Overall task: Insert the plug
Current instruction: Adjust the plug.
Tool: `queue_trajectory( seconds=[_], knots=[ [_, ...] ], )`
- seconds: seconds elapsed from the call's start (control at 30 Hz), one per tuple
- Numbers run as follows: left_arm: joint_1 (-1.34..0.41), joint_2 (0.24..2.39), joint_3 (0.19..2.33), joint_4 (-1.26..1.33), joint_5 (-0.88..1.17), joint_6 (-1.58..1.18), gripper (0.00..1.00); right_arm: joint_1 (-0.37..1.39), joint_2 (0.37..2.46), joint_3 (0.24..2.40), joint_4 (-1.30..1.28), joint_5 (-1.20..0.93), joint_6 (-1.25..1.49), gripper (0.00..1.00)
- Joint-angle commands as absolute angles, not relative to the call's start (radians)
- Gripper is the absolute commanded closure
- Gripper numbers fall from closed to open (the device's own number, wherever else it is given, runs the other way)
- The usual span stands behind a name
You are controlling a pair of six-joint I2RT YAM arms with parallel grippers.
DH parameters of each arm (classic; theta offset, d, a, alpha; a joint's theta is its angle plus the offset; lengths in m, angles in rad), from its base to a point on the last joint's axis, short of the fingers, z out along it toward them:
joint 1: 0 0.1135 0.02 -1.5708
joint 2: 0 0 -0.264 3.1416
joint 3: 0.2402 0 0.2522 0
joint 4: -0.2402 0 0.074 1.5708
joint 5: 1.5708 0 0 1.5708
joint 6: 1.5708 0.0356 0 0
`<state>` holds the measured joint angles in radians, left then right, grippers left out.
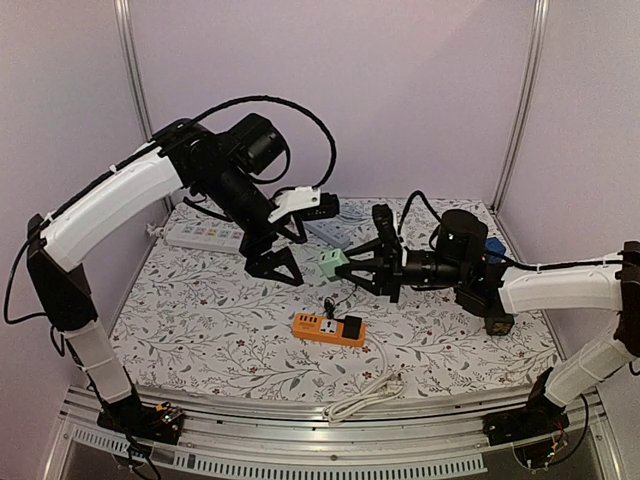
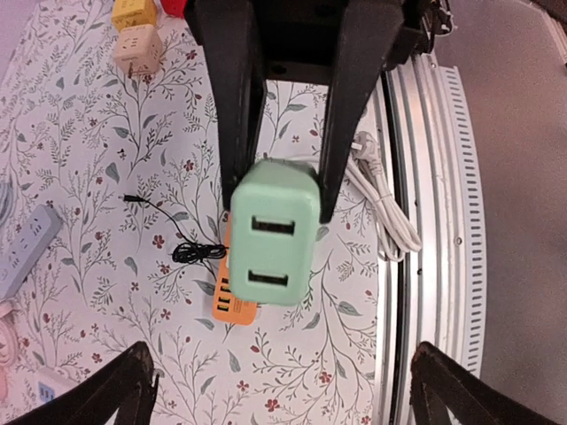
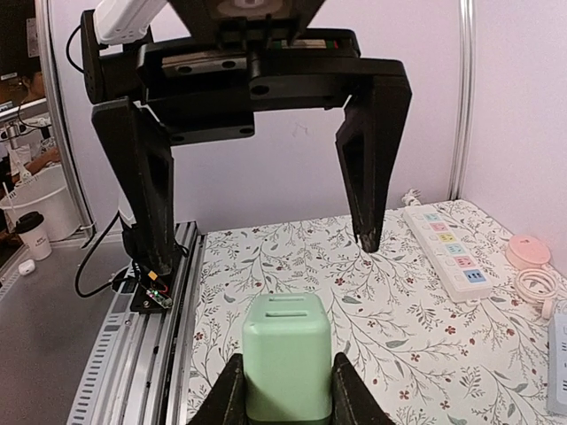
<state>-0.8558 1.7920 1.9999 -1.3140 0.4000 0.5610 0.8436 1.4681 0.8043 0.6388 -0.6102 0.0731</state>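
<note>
The plug (image 1: 330, 263) is a pale green cube with two slots in its face, held above the table. My right gripper (image 1: 352, 266) is shut on it. In the right wrist view the plug (image 3: 288, 363) sits squeezed between the two black fingers (image 3: 227, 397). My left gripper (image 1: 273, 264) stands open just left of the plug, touching nothing. From the left wrist the plug (image 2: 273, 232) hangs ahead of my own wide-spread fingertips (image 2: 106, 394). An orange power strip (image 1: 328, 328) lies on the floral cloth below the plug.
A white power strip (image 1: 205, 236) lies at the back left and a pale blue one (image 1: 325, 232) behind the grippers. A coiled white cable (image 1: 365, 395) rests at the near edge. Cream (image 2: 137, 49) and yellow (image 2: 133, 11) cubes sit on the cloth. A thin black lead (image 2: 190, 251) lies beside the orange strip.
</note>
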Motion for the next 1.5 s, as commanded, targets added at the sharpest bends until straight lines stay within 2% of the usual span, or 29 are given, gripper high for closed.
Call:
queue_trajectory(
  seconds=[0.0, 0.13, 0.3, 0.47, 0.7, 0.83, 1.0, 1.1, 1.23, 1.37, 1.43, 1.47],
  knots=[
    [-0.843, 1.622, 1.881, -1.277, 0.407, 0.676, 0.01, 0.85, 1.373, 0.755, 0.611, -0.573, 0.013, 1.0],
    [-0.892, 1.506, 1.719, -1.038, 0.497, 0.728, 0.0, 0.85, 1.31, 0.697, 0.613, -0.545, -0.076, 1.0],
    [-0.93, 1.633, 1.785, -0.919, 0.545, 0.605, 0.09, 0.849, 1.253, 0.649, 0.607, -0.545, -0.117, 1.0],
    [-0.96, 1.697, 1.778, -0.895, 0.506, 0.673, 0.15, 0.849, 1.234, 0.649, 0.591, -0.535, -0.155, 1.0],
    [-0.971, 1.742, 1.819, -0.856, 0.485, 0.633, 0.42, 0.849, 1.245, 0.668, 0.58, -0.541, -0.178, 1.0],
    [-0.976, 1.738, 1.784, -0.869, 0.49, 0.648, 0.48, 0.85, 1.241, 0.677, 0.56, -0.529, -0.19, 1.0],
    [-0.984, 1.742, 1.781, -0.849, 0.471, 0.649, 0.66, 0.849, 1.247, 0.688, 0.548, -0.525, -0.201, 1.0],
    [-0.99, 1.747, 1.785, -0.848, 0.458, 0.647, 0.68, 0.849, 1.247, 0.692, 0.546, -0.523, -0.2, 1.0],
    [-1.004, 1.756, 1.783, -0.848, 0.453, 0.639, 0.64, 0.849, 1.246, 0.693, 0.544, -0.517, -0.201, 1.0],
    [-1.008, 1.758, 1.781, -0.846, 0.439, 0.634, 0.85, 0.849, 1.231, 0.685, 0.539, -0.511, -0.2, 1.0],
    [-1.009, 1.756, 1.777, -0.845, 0.424, 0.641, 1.0, 0.85, 1.222, 0.681, 0.535, -0.506, -0.2, 1.0],
    [-1.008, 1.756, 1.776, -0.847, 0.418, 0.646, 1.0, 0.85, 1.219, 0.68, 0.533, -0.505, -0.2, 1.0]
  ],
)
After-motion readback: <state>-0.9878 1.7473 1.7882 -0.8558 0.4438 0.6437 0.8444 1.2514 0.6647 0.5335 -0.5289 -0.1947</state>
